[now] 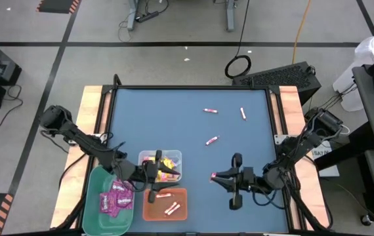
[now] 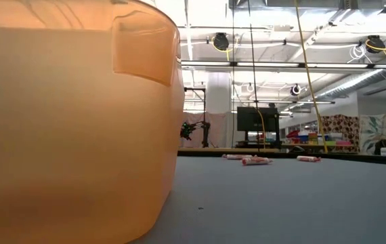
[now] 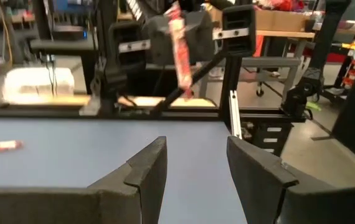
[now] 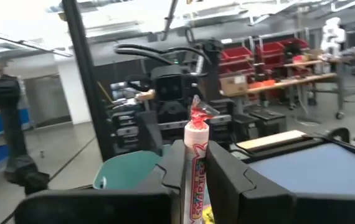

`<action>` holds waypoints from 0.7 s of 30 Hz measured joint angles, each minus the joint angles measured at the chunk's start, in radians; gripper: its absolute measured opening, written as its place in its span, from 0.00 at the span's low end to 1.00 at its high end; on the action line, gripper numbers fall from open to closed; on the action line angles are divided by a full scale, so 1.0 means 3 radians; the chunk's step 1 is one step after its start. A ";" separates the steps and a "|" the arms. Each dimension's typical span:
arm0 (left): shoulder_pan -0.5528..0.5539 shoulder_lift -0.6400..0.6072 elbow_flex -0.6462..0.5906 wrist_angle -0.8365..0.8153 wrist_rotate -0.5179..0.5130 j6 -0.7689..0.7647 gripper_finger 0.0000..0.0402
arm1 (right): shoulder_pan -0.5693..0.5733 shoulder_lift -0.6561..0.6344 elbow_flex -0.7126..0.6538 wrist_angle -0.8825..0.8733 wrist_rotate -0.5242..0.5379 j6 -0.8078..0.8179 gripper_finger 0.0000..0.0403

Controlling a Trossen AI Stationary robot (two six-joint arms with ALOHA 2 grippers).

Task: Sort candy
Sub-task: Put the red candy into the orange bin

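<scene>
My right gripper (image 1: 215, 176) hangs above the table's near middle, shut on a thin pink-and-white candy stick (image 4: 196, 149); the same stick (image 3: 179, 50) shows in the left wrist view. My left gripper (image 1: 154, 174) stands open above the clear bin (image 1: 149, 158) and the orange bin (image 1: 154, 212), facing the right gripper, with nothing between its fingers (image 3: 147, 168). Three more sticks (image 1: 210, 111) (image 1: 243, 113) (image 1: 212, 140) lie flat on the blue table. Magenta packets (image 1: 117, 196) lie in the green bin (image 1: 95, 216), yellow packets (image 1: 168, 165) in the clear bin, and sticks (image 1: 171, 208) in the orange bin. My right gripper pinches the candy stick's middle (image 4: 196, 155) between its two fingers. The fingers come roughly level from the table's right side and lie across the stick. One twisted red end (image 4: 198, 113) stands out past the fingertips. The stick is lifted clear of the table.
The three bins crowd the table's near left corner; in the low view the orange bin's wall (image 2: 71, 122) fills the left half. The blue table (image 1: 174, 124) has wooden side rails. Cables and equipment lie on the floor beyond the far edge.
</scene>
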 joint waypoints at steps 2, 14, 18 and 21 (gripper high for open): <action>-0.0009 0.0061 0.0000 0.0149 0.0001 0.0166 0.43 | -0.0009 0.0000 0.0000 -0.0023 0.0069 0.0042 0.09; 0.0072 0.0203 -0.0001 0.0575 0.0132 0.0571 0.44 | -0.0109 0.0000 0.0000 -0.0052 -0.0380 -0.0125 0.09; 0.0156 0.0289 0.0014 0.0637 0.0267 0.0574 0.52 | -0.0172 0.0000 0.0000 -0.0052 -0.0447 -0.0165 0.09; 0.0214 0.0436 0.0144 0.0635 0.0268 0.0577 0.62 | -0.0227 0.0000 0.0000 -0.0058 -0.0494 -0.0243 0.09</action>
